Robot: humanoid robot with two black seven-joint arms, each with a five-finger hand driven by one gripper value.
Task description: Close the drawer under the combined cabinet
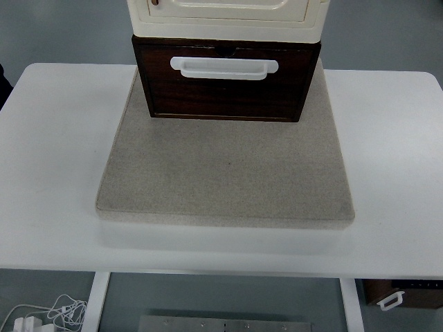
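Nearest the camera: white table (62,228) front edge, with a white cable bundle (48,312) on the floor at near left and a dark box with a white handle (405,296) at near right, below table level.

On the table sits a grey slab-like pad (225,180), wide and bare over its near half.

Task object: dark wooden drawer (225,86) at the far centre of the pad, under the cream cabinet (228,17). White bar handle (223,68) runs left–right across the drawer front. Drawer front appears to sit flush within its dark frame, with no interior showing, so judged closed.

Hands: neither arm in view, so finger state cannot be told and neither side can be called nearer. Drawer is centred, so either arm would reach it alike.

Key relation: drawer's travel axis runs near–far; closing calls for a push away from the robot, square against the front face, below or on the handle.

Room: open pad in front gives a clear approach. Risk, as judged: an off-centre push could skew the drawer or shift the cabinet on the pad.
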